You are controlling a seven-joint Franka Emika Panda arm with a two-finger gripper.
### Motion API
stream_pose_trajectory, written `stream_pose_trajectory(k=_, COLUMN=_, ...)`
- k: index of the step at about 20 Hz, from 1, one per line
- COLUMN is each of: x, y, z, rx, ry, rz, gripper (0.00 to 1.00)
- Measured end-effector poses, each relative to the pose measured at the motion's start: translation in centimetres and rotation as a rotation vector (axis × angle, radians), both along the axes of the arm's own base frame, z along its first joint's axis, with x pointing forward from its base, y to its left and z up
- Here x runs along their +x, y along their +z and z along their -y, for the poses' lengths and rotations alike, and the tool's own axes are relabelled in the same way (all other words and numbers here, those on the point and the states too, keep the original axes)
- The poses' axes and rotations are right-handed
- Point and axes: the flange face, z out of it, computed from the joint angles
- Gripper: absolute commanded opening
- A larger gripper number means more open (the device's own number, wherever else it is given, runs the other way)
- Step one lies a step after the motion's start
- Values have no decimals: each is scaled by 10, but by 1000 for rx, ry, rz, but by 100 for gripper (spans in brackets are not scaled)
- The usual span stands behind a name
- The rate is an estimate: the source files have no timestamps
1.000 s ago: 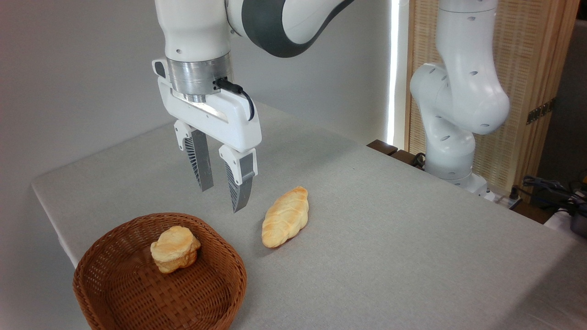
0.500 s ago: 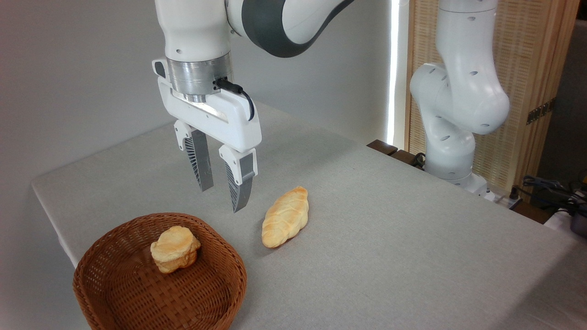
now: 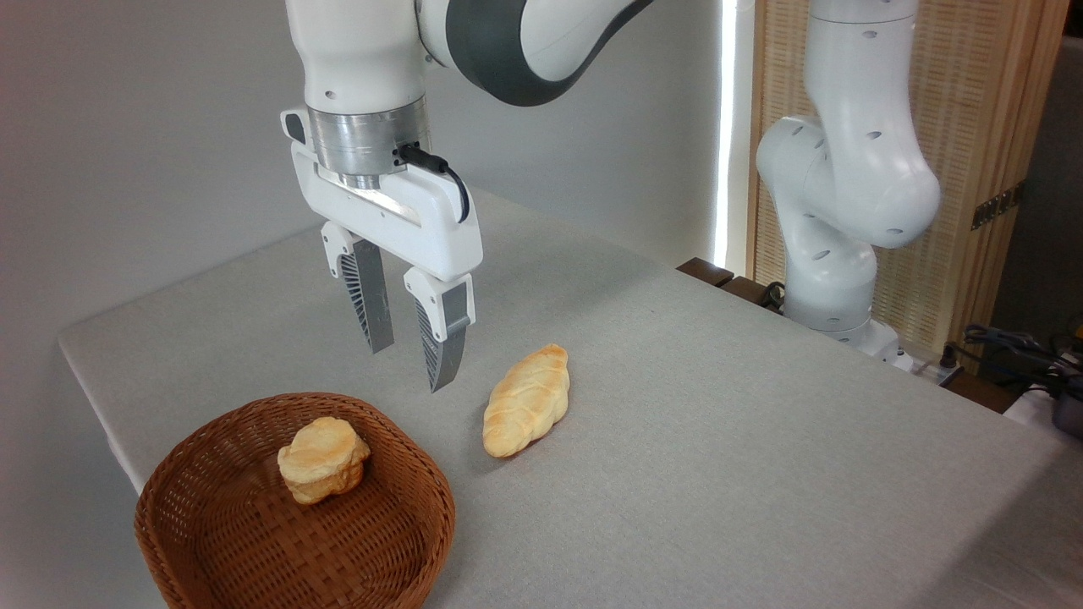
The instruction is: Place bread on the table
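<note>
- Gripper hangs above the table, fingers pointing down, jaws fully open, nothing between them.
- Bread, the small chunky golden-brown roll, sits inside the wicker basket at the table's near-left corner, toward the basket's back wall, not yet lifted.
- Long braided loaf lies on the cloth just right of the basket, near the middle of the table; not the target.
- Gripper is above the basket's far rim, between roll and loaf, apart from both.
- Step in hand, by my read: reach for the roll. Shift toward the near-left corner until centred over it, then drop straight down.
- Jaws look barely wider than the roll; they can't open more; clear the basket rim on the way in.
- Squeeze lightly: the roll looks soft and layered, likely to crush or split.
- Place it on bare cloth away from the loaf.
- Surface: light grey fabric, flat, no clutter.
- Room: plain grey wall behind, arm base at the far-right edge, slatted wooden screen and cables beyond.
</note>
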Motion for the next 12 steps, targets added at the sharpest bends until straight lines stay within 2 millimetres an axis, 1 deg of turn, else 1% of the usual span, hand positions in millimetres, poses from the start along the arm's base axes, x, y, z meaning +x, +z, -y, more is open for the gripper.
stream_pose_trajectory(k=4, x=0, y=0, z=0, rx=-1, ry=1, rz=-1, gripper=100)
stream_pose_trajectory(k=8, x=0, y=-2, z=4, rx=-52, ry=33, rz=-10, gripper=100)
stream_pose_trajectory(k=12, x=12, y=-6, z=8, rx=-92, ry=88, rz=37, gripper=100)
